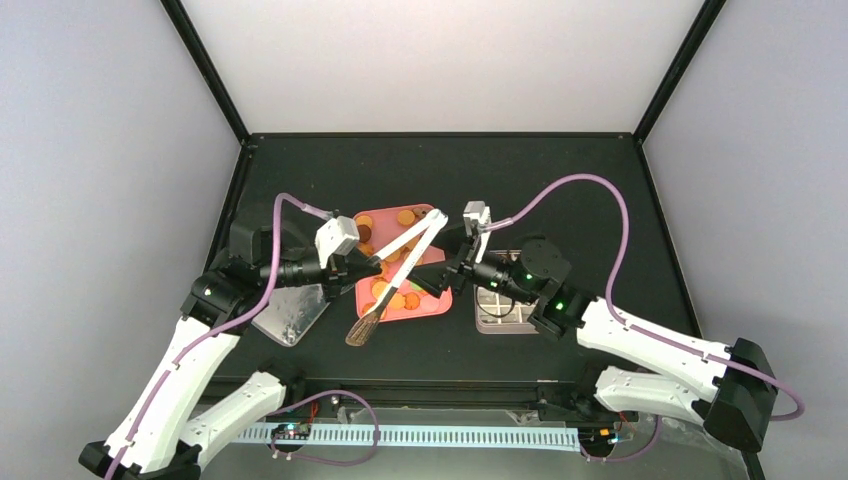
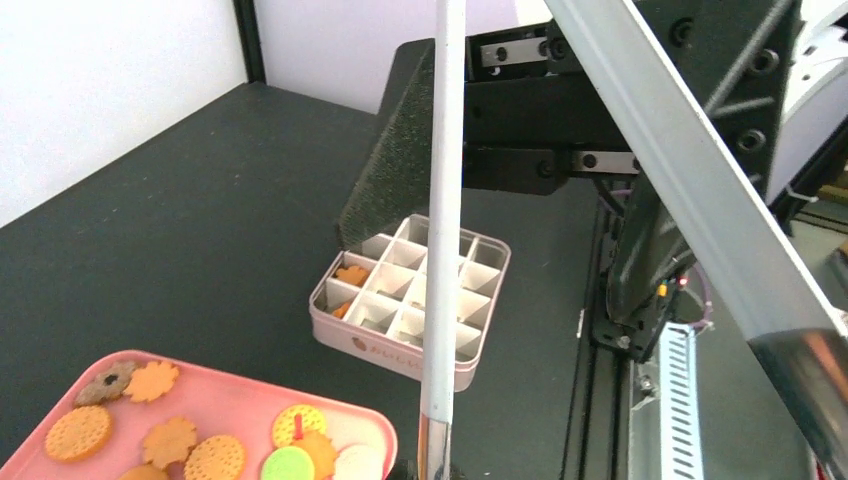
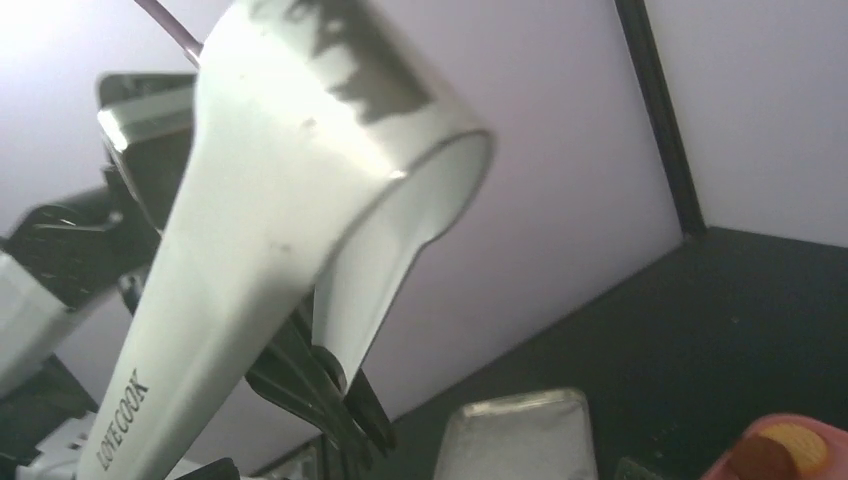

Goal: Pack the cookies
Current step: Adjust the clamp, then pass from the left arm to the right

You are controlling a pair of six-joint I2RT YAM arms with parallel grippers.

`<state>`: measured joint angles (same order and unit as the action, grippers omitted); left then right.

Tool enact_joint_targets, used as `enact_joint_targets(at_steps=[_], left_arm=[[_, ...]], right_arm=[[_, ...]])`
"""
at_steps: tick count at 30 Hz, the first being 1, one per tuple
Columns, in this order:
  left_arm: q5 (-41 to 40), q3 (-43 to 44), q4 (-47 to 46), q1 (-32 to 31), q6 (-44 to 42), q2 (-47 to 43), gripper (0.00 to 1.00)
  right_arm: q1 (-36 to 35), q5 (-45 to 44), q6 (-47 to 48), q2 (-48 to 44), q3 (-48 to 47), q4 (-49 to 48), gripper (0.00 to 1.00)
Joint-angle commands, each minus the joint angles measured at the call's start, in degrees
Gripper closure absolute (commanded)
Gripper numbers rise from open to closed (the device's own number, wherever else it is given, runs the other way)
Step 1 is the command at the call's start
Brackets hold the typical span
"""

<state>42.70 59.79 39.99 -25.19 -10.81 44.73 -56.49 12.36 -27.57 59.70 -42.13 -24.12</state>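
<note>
Left gripper (image 1: pixel 372 268): closed on one arm of the metal tongs (image 2: pixel 441 250) and holding them clear of the table (image 2: pixel 200 220). In the overhead view the tongs ran from their hinged end at 1 o'clock of this gripper to a darker tip at 7 o'clock, with the two arms spread apart.

Right gripper (image 1: pixel 438 268): at 3 o'clock of the left gripper and facing it, with its jaws standing wide apart. The looped hinge of the tongs filled the right wrist view. Whether any part of the tongs lay between these jaws could not be told.

Pink tray (image 2: pixel 250 402): under both grippers, at mid-table. Most of the cookies (image 2: pixel 80 432) lay loose on it; they were mainly orange and golden, with one green and a few dark brown.

Divided box (image 2: pixel 385 350): a pink tin with a white grid insert, at 3 o'clock of the tray and apart from it. Orange cookies (image 2: pixel 351 274) were in two cells along one edge.

Silvery lid (image 1: pixel 290 318): flat on the table at 9 o'clock of the tray.
</note>
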Motion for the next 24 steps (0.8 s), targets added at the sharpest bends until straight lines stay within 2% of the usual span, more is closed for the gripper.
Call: enact_joint_targets(at_steps=[1,4,9,12,16,24], left_arm=[[4.58,2.52,-1.78,0.19,3.57,-0.34,0.99],[6.04,2.61,-1.50,0.10,3.97,-0.18,0.98],[7.09,2.70,-2.01,0.07,5.03,0.01,0.98],[7.43,2.91,-1.94,0.12,5.18,0.09,0.98],[8.12,3.46,-1.30,0.10,5.27,0.23,0.98],[9.95,3.75,-0.92,0.09,4.92,0.62,0.98]], right_arm=[[0.92,6.97,-2.84,-2.03,2.92,-15.85,0.00],[1.67,13.77,-2.32,-3.05,4.59,-20.46,0.00],[4.22,23.66,-2.82,-4.02,4.04,-19.31,0.00],[5.66,23.55,-2.27,-5.58,4.23,-17.84,0.00],[7.82,17.86,-0.16,-8.50,4.11,-13.68,0.00],[11.93,26.39,-6.29,-2.85,-2.21,-14.54,0.00]])
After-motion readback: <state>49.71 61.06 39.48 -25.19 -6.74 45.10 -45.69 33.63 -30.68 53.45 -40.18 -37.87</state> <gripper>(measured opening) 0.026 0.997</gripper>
